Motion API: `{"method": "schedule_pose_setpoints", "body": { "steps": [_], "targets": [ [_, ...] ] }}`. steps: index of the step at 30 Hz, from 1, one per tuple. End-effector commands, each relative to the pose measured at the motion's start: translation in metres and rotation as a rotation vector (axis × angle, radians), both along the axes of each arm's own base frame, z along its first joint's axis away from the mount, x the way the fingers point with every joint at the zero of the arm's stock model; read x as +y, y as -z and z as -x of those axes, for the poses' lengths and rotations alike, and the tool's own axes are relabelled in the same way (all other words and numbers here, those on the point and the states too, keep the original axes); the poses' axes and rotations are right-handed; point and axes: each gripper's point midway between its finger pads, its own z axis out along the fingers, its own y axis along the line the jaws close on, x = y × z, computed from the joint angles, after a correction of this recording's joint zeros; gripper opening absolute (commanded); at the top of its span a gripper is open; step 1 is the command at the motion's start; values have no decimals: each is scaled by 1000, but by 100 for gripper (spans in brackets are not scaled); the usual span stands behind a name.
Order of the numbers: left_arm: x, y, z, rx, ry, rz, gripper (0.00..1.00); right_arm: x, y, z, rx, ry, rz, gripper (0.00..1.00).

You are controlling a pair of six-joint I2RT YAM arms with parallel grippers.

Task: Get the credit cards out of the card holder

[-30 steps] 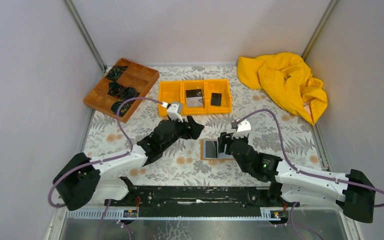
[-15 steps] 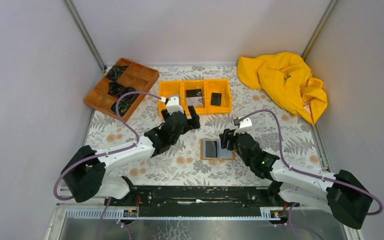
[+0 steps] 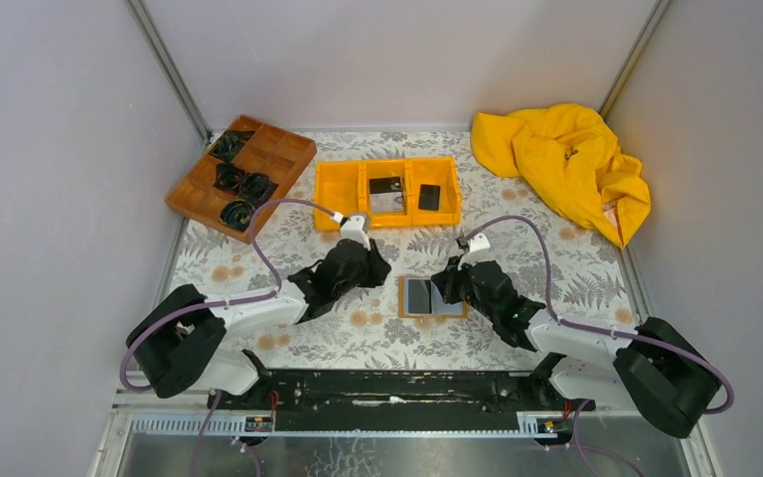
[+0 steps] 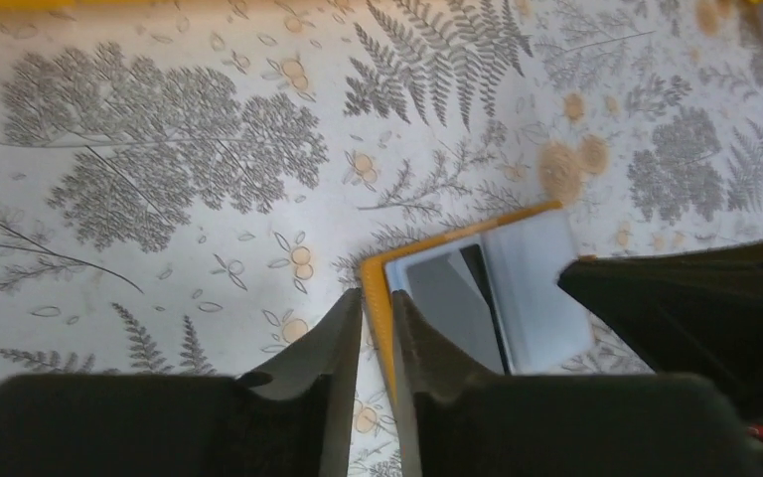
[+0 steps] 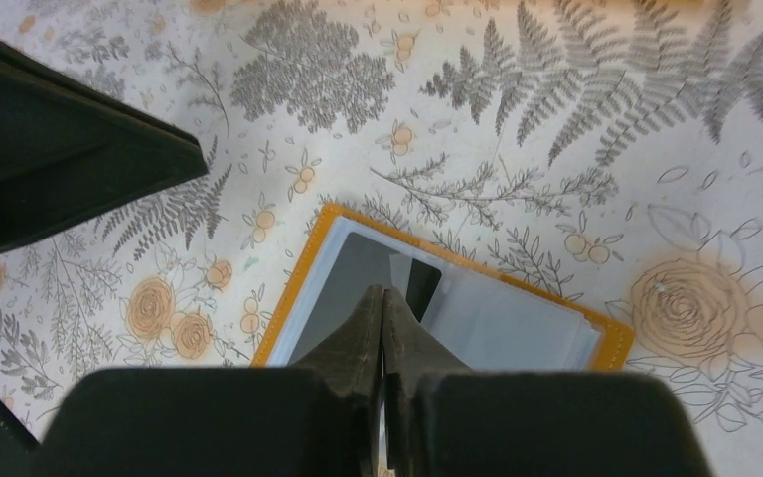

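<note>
Top external view has the left tool at the left edge of the card holder, and its own wrist view shows the two fingers drawn narrow, with nothing between them. The card holder lies open and flat on the floral worktop, with a dark credit card in its left pocket. From the holder's right side comes the right tool, its fingers pressed together with the tips over that dark card; whether they nip it I cannot tell.
</note>
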Motion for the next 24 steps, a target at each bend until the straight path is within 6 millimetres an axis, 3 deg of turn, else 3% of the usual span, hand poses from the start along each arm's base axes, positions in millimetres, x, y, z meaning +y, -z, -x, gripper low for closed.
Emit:
{"method": "schedule_pose_setpoints", "body": {
  "steps": [1,2,8,24],
  "targets": [
    [-15,-9,4,-44,89,83,5,20,-7,-4,69,-64,-113,1],
    [-19,-8,6,-38,118,91,0,21,-4,-4,88,-71,-116,0],
    [-56,5,26,53,325,181,0,30,11,-2,169,-111,-131,0],
    [-63,27,23,125,348,166,0,15,13,-11,202,-44,-177,0]
  ]
}}
